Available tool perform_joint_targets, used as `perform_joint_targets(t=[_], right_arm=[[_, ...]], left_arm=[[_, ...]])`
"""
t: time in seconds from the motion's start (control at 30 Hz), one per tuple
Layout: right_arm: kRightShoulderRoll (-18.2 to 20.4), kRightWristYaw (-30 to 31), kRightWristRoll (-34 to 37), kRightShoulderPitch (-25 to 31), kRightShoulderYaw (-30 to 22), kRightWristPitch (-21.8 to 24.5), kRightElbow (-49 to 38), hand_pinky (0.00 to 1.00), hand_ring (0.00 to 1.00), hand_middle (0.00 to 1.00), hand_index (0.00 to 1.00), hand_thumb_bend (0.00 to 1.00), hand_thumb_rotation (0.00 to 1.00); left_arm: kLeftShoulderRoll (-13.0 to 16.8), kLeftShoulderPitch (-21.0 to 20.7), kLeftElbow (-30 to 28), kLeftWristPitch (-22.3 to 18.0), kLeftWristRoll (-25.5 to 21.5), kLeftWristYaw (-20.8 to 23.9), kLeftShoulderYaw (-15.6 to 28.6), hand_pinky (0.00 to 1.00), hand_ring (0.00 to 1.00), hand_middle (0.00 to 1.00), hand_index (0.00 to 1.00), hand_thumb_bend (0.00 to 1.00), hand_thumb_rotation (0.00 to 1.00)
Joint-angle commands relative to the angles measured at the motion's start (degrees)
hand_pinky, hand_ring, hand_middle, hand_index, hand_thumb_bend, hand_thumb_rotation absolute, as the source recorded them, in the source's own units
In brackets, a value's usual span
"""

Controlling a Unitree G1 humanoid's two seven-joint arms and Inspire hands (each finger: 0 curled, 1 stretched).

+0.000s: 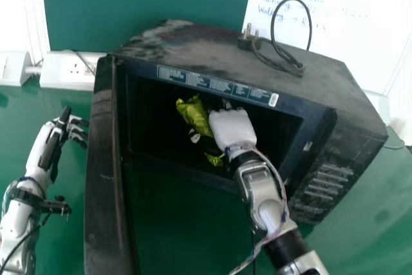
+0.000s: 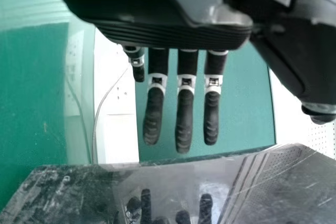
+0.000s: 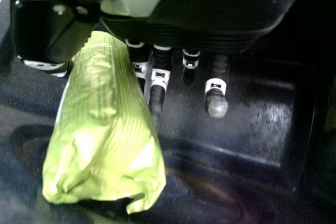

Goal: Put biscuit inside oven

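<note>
With the packet of biscuits [image 1: 192,113] held between thumb and fingers [image 3: 156,97], the right hand [image 1: 233,129] is placed inside the dark cavity of the oven [image 1: 322,136], seen from the head. The fingers are bent, and the packet is lapped over part of the nearest one on the palm side. From the white back of the hand, the larger green part is seen at ten o'clock and a smaller green end at about eight o'clock. In the right wrist view the wrapper is tilted, its narrower end tucked close under the palm. Whether it is touched by the oven floor cannot be told.

Farther out, in the head view, the oven door [image 1: 102,178] is swung open, standing at about eight o'clock from that hand. Beyond it, toward nine o'clock, the left hand [image 1: 49,147] is held apart from the door, its fingers [image 2: 185,121] straight and the thumb set wide. On the oven top, a black cable [image 1: 273,24] is looped with its plug [image 1: 245,39] at about twelve to one o'clock. The oven is carried by a green bench [image 1: 364,227]. Toward ten o'clock a white socket panel [image 1: 61,71] is seen, and toward one o'clock a whiteboard [image 1: 347,24] marked with handwriting.
</note>
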Motion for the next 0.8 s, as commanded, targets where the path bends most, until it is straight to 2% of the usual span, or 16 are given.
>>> perform_joint_targets(t=[0.0, 0.03, 0.07, 0.1, 0.13, 0.17, 0.3, 0.4, 0.47, 0.63, 0.77], right_arm=[[-0.8, -0.29, 0.82, -1.76, 0.39, 0.88, -0.26, 0.08, 0.15, 0.47, 0.49, 0.53, 0.0], [-0.7, 1.57, 0.8, -1.65, 0.44, 2.17, -1.27, 0.08, 0.15, 0.47, 0.49, 0.53, 0.0], [-0.69, 3.73, 0.61, -1.52, 0.58, 3.5, -2.49, 0.09, 0.15, 0.36, 0.58, 0.67, 0.08], [-0.74, 5.73, 0.43, -1.36, 0.73, 4.7, -3.7, 0.1, 0.16, 0.32, 0.65, 0.76, 0.19], [-0.85, 7.19, 0.26, -1.16, 0.9, 5.63, -4.79, 0.12, 0.19, 0.32, 0.71, 0.83, 0.29], [-1.07, 8.42, 0.06, -0.95, 1.14, 6.31, -5.79, 0.14, 0.21, 0.32, 0.74, 0.86, 0.35], [-2.65, 13.4, -0.47, -0.31, 2.09, 7.39, -9.43, 0.24, 0.34, 0.44, 0.76, 0.87, 0.51], [-3.84, 18.04, -1.14, 0.15, 2.56, 8.03, -12.45, 0.34, 0.47, 0.58, 0.76, 0.86, 0.6], [-4.47, 21.19, -1.26, 0.6, 2.49, 8.53, -14.73, 0.39, 0.54, 0.66, 0.79, 0.87, 0.7], [-6.08, 29.84, -2.67, 1.66, 2.26, 9.98, -21.4, 0.42, 0.59, 0.69, 0.82, 0.91, 0.83], [-7.79, 36.87, -3.58, 3.06, 1.82, 9.91, -27.82, 0.43, 0.59, 0.67, 0.84, 0.95, 0.87]], left_arm=[[0.16, 0.61, -0.42, 0.2, -0.2, 0.0, 0.17, 0.24, 0.29, 0.38, 0.48, 0.51, 0.05], [0.1, 0.65, -0.69, 0.53, -0.29, 0.03, 0.15, 0.24, 0.29, 0.38, 0.48, 0.51, 0.05], [0.08, 0.68, -0.91, 0.78, -0.4, 0.0, 0.15, 0.24, 0.29, 0.38, 0.48, 0.51, 0.05], [0.08, 0.68, -0.99, 0.89, -0.48, -0.07, 0.16, 0.24, 0.29, 0.38, 0.48, 0.51, 0.05], [0.09, 0.67, -1.01, 0.92, -0.44, -0.07, 0.16, 0.24, 0.29, 0.38, 0.48, 0.51, 0.05], [0.09, 0.68, -1.05, 0.88, -0.32, -0.02, 0.14, 0.24, 0.29, 0.38, 0.48, 0.51, 0.05], [0.0, 0.82, -1.85, 1.26, -0.07, 0.22, -0.01, 0.23, 0.29, 0.37, 0.48, 0.51, 0.05], [-0.13, 0.93, -2.25, 1.92, -0.28, 0.31, 0.08, 0.23, 0.29, 0.37, 0.48, 0.51, 0.05], [-0.24, 0.88, -1.82, 1.87, -0.72, 0.09, 0.3, 0.23, 0.28, 0.37, 0.48, 0.51, 0.05], [-0.11, 0.72, -1.4, 1.51, -0.73, -0.24, 0.29, 0.23, 0.28, 0.37, 0.48, 0.51, 0.05], [0.04, 0.53, -0.65, 1.0, -0.53, -0.35, 0.33, 0.23, 0.29, 0.37, 0.48, 0.51, 0.05]])
